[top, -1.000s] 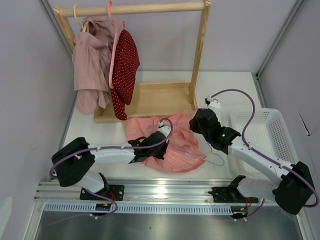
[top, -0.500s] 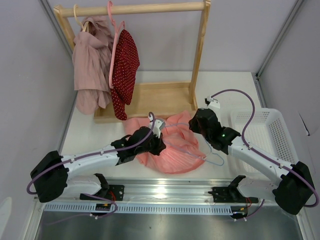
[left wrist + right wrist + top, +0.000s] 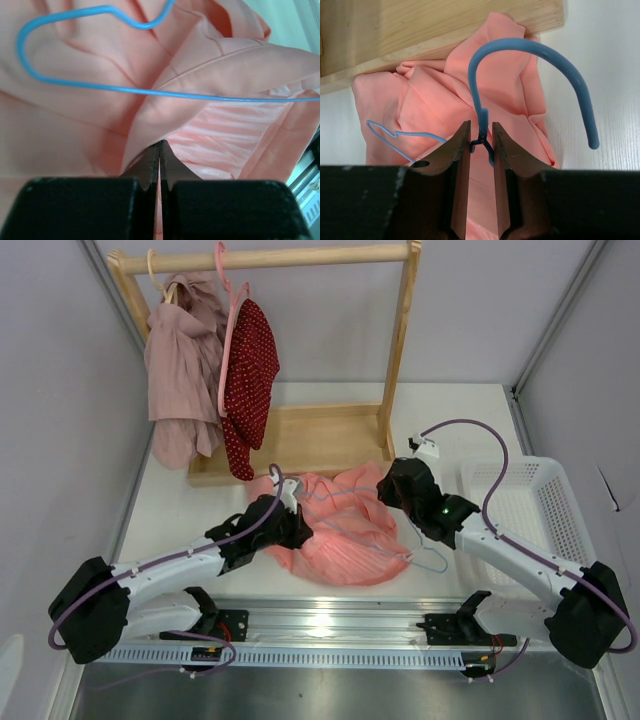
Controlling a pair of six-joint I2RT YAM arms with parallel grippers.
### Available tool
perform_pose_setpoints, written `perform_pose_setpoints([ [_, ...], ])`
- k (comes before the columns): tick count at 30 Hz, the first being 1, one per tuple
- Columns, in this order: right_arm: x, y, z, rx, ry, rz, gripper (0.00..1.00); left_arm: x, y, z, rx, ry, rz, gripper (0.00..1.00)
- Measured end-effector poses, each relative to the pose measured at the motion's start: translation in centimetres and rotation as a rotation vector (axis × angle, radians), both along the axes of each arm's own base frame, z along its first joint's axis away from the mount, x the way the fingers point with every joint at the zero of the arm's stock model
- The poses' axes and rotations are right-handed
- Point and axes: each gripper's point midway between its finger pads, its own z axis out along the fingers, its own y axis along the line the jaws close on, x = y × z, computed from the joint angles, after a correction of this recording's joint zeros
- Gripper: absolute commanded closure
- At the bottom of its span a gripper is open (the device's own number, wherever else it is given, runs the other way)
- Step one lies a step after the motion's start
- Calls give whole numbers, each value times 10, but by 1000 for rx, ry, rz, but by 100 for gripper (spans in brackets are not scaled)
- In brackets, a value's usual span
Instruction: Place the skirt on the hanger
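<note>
The salmon-pink skirt (image 3: 345, 540) lies bunched on the table in front of the rack base. The light-blue wire hanger (image 3: 432, 558) lies across it, with one end sticking out at the right. My left gripper (image 3: 298, 528) is at the skirt's left side, shut on a fold of the skirt (image 3: 165, 115); the hanger's wire (image 3: 150, 90) runs just beyond its tips (image 3: 160, 146). My right gripper (image 3: 393, 490) is at the skirt's right edge. In the right wrist view it (image 3: 481, 142) is shut on the twisted neck of the hanger (image 3: 535, 54), whose hook curves up over the skirt (image 3: 430, 100).
A wooden clothes rack (image 3: 400, 350) stands at the back on a flat wooden base (image 3: 310, 440). On it hang a dusty mauve garment (image 3: 180, 370) and a dark red dotted garment (image 3: 250, 375) on a pink hanger. A white basket (image 3: 540, 500) sits at the right.
My left gripper has drawn back to the left with the skirt fold in it, lifting the fabric. The right arm and the hanger have stayed put.
</note>
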Motion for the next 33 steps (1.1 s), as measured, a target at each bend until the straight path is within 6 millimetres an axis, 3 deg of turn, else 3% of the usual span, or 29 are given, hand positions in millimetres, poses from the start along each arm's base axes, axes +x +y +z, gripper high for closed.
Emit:
perform_pose_setpoints([
  [11,-2,11,-6,-31,11,17,100,10,20,5,-105,34,90,100],
  [24,-10,6,20,23,-48,8,100,22,47,0,-165,71,250,100],
  [33,-20,5,10,15,-35,25,100,31,59,4,-177,45,340,100],
])
